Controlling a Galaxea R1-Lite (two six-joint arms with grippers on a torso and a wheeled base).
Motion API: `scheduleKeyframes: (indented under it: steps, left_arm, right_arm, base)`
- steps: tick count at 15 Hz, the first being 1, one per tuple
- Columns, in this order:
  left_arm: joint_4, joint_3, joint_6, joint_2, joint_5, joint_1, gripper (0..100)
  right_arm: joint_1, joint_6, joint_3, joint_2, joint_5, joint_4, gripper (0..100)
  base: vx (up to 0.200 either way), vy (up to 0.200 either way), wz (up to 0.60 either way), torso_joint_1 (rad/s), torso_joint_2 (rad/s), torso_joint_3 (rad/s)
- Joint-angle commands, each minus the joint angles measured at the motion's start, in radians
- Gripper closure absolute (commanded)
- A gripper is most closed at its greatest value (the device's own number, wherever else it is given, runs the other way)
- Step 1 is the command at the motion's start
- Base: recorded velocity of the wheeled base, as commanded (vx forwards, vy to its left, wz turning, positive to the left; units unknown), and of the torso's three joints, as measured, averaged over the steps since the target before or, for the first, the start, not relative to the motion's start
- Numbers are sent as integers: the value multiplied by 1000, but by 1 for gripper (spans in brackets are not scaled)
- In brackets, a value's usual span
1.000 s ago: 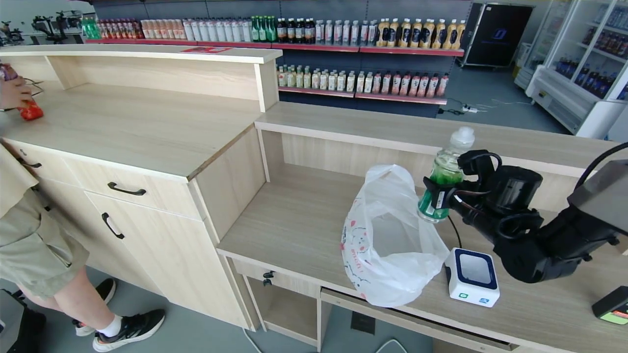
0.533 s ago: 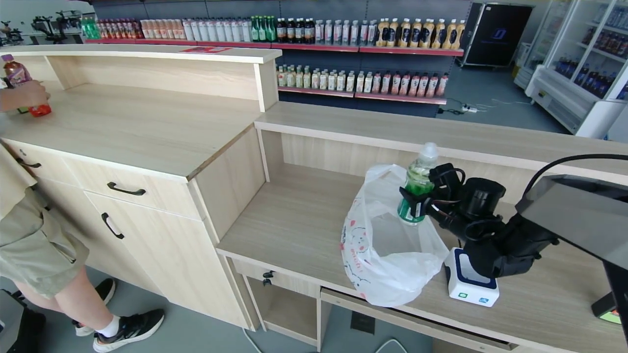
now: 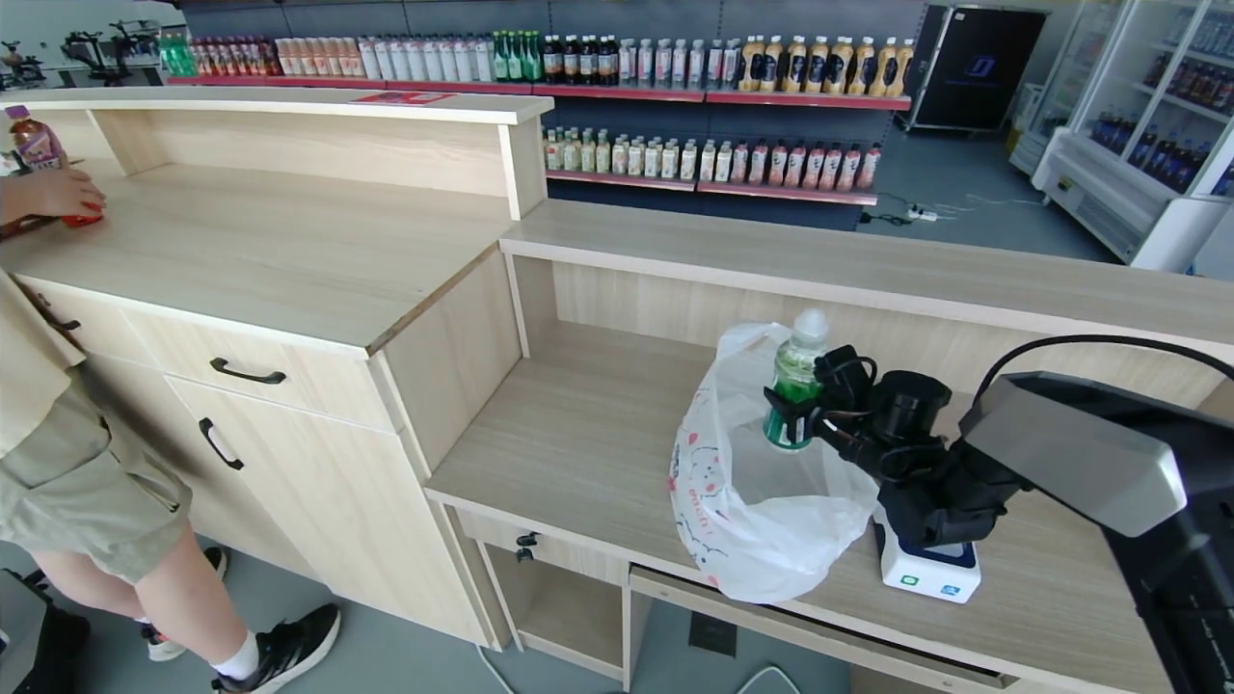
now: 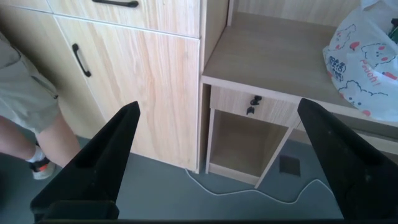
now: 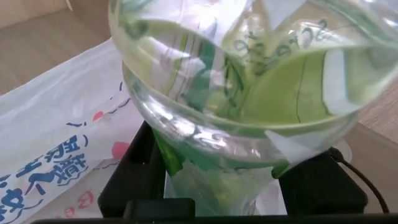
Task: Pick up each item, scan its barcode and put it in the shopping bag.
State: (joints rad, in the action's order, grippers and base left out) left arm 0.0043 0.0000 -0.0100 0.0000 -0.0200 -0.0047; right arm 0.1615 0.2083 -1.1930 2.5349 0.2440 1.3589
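We judge the task to be at its putting-in step for one item: the right gripper [image 3: 792, 410] pinches a green drink bottle [image 3: 796, 381] around its lower half and holds it upright at the open mouth of the shopping bag [image 3: 762, 511], which stands on the lower counter [image 3: 578, 434]. In the right wrist view the bottle [image 5: 249, 93] sits between the dark fingers with the printed bag [image 5: 56, 137] just below. Whether its barcode has been read we cannot tell; the scanner [image 3: 927, 576] lies just beside the bag, partly under the right arm. What is left for this bottle is to lower and release it. We cannot make out anything else inside the bag.

The left gripper [image 4: 219, 106] hangs with its fingers spread wide and holding nothing, out over the floor before the cupboard doors [image 4: 155, 81].

On the higher counter [image 3: 270, 251], well apart from the bag, a person's hand [image 3: 53, 193] rests on a red drink bottle [image 3: 35, 143], likely the next item.

In the way we see chiefly the bag's soft rim, which touches or nearly touches the bottle and could fold inward, and the scanner close to the arm
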Motion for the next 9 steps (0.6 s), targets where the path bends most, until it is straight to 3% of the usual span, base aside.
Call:
scheduleKeyframes:
  steps: [1,9]
  left_arm:
    - [0,0,-1,2,0,0,0]
    - [0,0,-1,2,0,0,0]
  right_arm:
    - [3,0,-22,41,3,2,100]
    - [-14,5,-120,114,69,-15,100]
  base:
    - [0,0,0,0,0,0]
    - [0,0,0,0,0,0]
